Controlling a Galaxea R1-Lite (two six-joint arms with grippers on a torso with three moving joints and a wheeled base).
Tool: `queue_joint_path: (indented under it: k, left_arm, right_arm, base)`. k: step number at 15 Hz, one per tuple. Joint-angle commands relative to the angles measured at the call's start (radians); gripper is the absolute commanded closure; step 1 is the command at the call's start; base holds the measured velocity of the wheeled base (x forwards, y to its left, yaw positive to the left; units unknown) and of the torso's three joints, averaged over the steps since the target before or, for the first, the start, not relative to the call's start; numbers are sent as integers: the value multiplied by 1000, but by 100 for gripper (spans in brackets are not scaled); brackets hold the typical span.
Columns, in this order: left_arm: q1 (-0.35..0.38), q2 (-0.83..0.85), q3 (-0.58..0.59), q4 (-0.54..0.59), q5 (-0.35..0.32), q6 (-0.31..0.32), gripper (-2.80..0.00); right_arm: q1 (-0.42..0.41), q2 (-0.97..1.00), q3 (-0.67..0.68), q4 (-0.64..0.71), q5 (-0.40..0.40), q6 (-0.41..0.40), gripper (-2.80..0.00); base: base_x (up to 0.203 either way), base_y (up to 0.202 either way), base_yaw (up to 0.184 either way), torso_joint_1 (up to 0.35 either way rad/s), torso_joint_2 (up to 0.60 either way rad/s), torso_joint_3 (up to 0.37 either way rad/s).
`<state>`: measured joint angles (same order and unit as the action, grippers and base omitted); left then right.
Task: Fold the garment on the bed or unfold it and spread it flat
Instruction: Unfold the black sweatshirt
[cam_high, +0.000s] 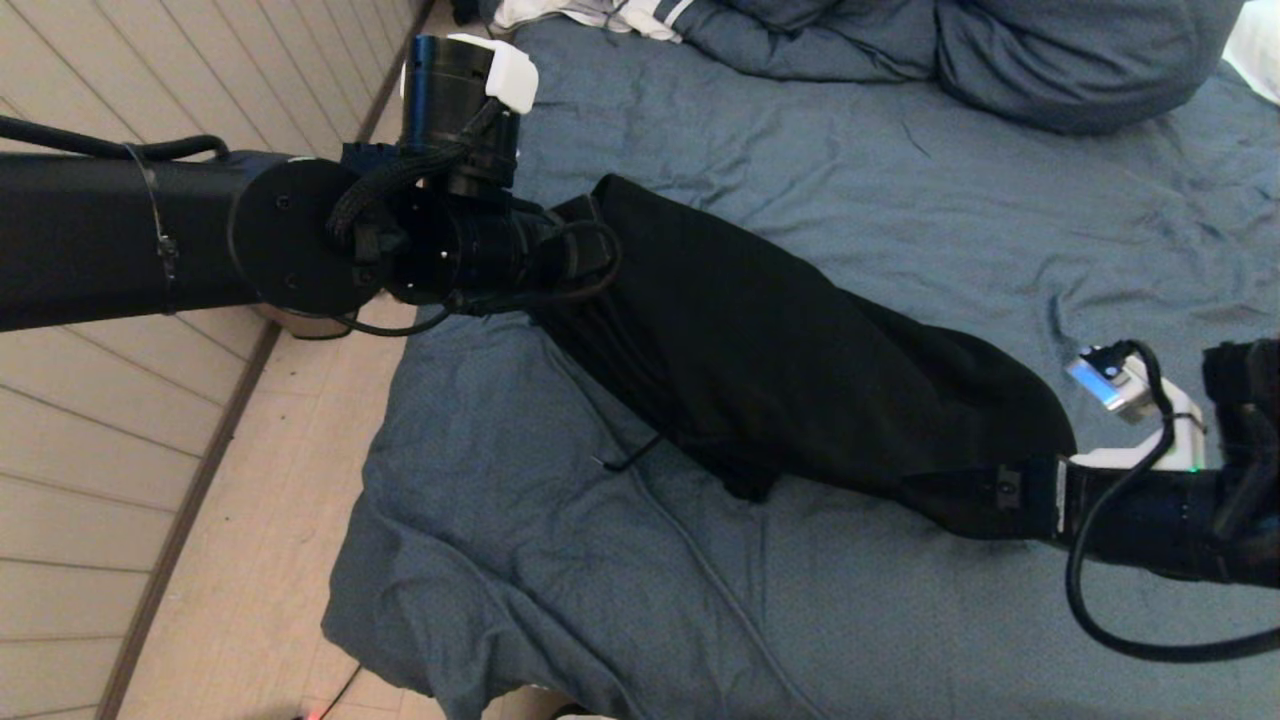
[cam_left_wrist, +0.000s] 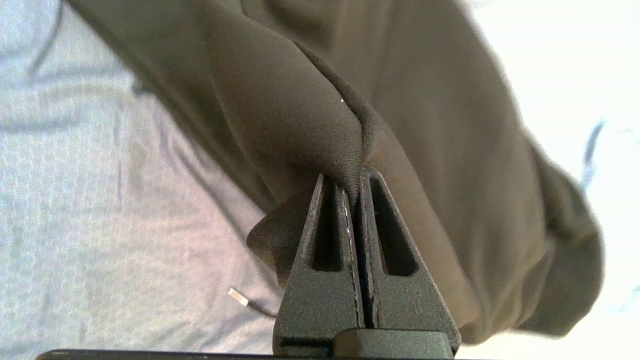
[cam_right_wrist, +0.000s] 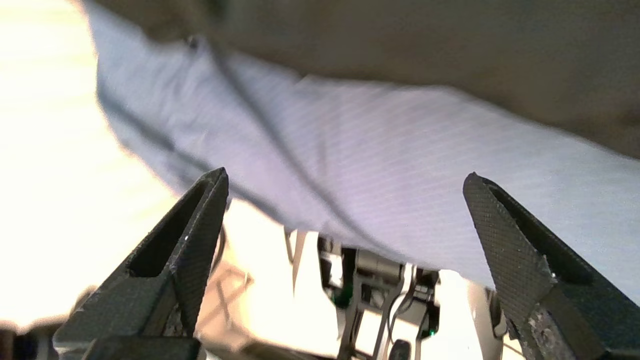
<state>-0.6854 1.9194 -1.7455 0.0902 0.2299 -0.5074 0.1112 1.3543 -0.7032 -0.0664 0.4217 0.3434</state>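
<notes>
The black garment (cam_high: 780, 370) stretches in a bunched band across the slate-blue bed (cam_high: 900, 180), from upper left to lower right. My left gripper (cam_high: 585, 225) holds its upper-left end raised; in the left wrist view it (cam_left_wrist: 350, 175) is shut on a seamed fold of the garment (cam_left_wrist: 280, 100), which hangs over the bed (cam_left_wrist: 75, 200). My right gripper (cam_high: 950, 500) lies at the garment's lower-right end. In the right wrist view it (cam_right_wrist: 345, 175) stands open with nothing between the fingers, the garment (cam_right_wrist: 400, 45) lying beyond them over the bed (cam_right_wrist: 375, 165).
Blue pillows (cam_high: 1060, 50) and a white striped cloth (cam_high: 600, 15) lie at the bed's far end. Pale floor (cam_high: 250, 520) and a panelled wall (cam_high: 100, 80) run along the left. A thin drawstring (cam_high: 625, 460) trails from the garment. The bed's near edge (cam_high: 420, 670) drops off below.
</notes>
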Motion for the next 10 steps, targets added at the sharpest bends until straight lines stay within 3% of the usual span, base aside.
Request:
queue_joint_path:
  k: [1,3,7,10]
  left_arm:
    - [-15,-8,-33,3,11,-3,0]
    - [-31,-16,-76,27,35,-3,0]
    - [-42,-3,-158,92,51,-17,0]
    - [-42,3,-153,92,52,-20,0]
  right_arm:
    - [46,27,-8,-1,2,0,-280]
    - [80,37,-8,0,2,-25,-280]
    - [227,88,36,-6,2,-134,-280]
    - [239,119,-7,-9,-35,-144,-280]
  base:
    - [0,0,0,0,0,0]
    - [0,0,0,0,0,0]
    - [0,0,0,0,0,0]
    - [0,0,0,0,0,0]
